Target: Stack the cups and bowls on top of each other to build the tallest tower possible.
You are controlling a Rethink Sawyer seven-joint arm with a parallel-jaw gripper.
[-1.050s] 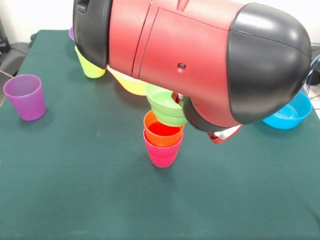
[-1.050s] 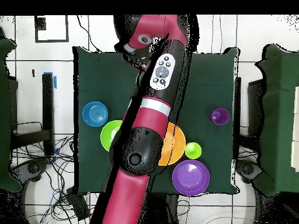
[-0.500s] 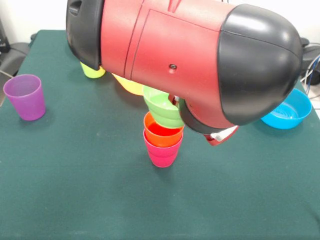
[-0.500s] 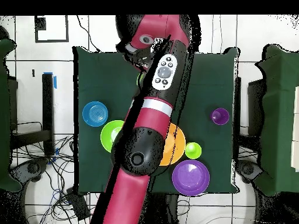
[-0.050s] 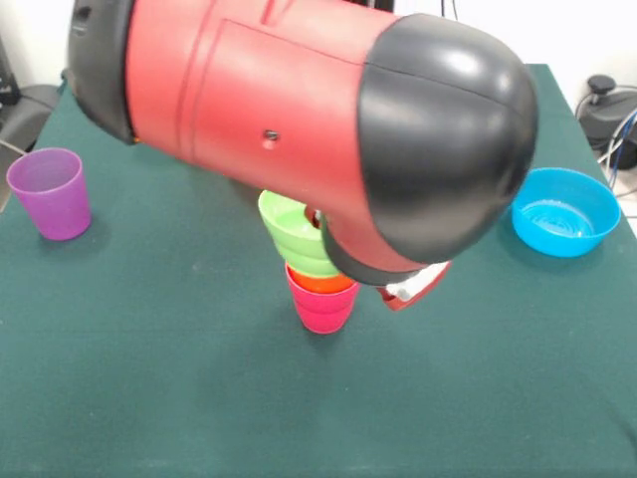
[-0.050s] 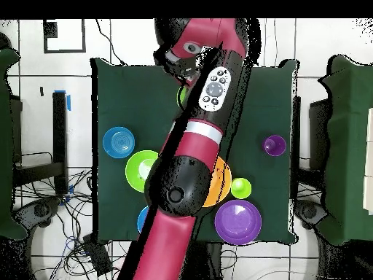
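**Green cup over the stack**

The arm [image 5: 299, 110] filled the front view, hiding most of the hand. A lime green cup [image 5: 294, 234] was held tilted above the orange cup [image 5: 320, 282], nested in the red-pink cup [image 5: 323, 309] mid-table [image 5: 149, 378]. A purple cup [image 5: 50, 192] stood far left, a blue bowl [image 5: 562, 211] right.

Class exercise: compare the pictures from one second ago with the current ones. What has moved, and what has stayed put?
The arm swung across the front view toward the picture's left, carrying the green cup down over the orange cup, which sits in the pink cup. The end effector is mostly hidden, but it has not let go. The purple cup and blue bowl stayed put.
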